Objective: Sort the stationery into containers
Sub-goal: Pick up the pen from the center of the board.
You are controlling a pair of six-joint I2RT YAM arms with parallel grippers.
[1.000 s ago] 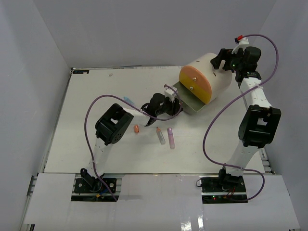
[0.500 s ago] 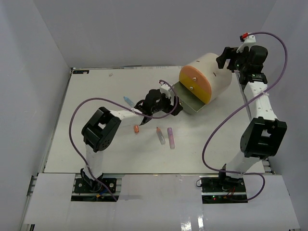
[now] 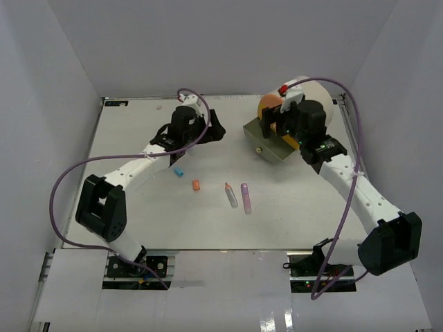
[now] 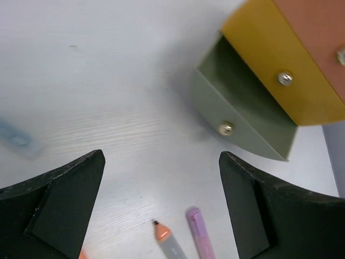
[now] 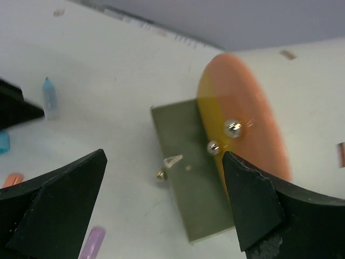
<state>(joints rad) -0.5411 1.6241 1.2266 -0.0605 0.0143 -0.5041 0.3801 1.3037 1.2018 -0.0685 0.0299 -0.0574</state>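
The containers are drawers in the face of a cream cylinder (image 3: 320, 93). The grey-olive drawer (image 3: 266, 144) is pulled out, while the yellow one (image 4: 269, 65) and the orange one (image 5: 245, 102) are pushed in. A small pale piece (image 5: 173, 161) lies in the open drawer (image 5: 188, 183). On the table lie a purple marker (image 3: 246, 197), a grey marker with an orange tip (image 3: 230, 196), an orange cap (image 3: 196, 185) and a blue cap (image 3: 178, 171). A light blue pen (image 5: 48, 97) shows in the right wrist view. My left gripper (image 3: 213, 127) hovers open left of the drawer. My right gripper (image 3: 267, 127) hangs open above it.
White walls close in the table (image 3: 138, 207) on three sides. A purple cable (image 3: 66, 187) loops off the left arm, and another (image 3: 346, 200) runs along the right arm, which reaches across the cylinder's front.
My left gripper opened and drew back left from the drawer. My right arm swung from behind the cylinder to above the open drawer.
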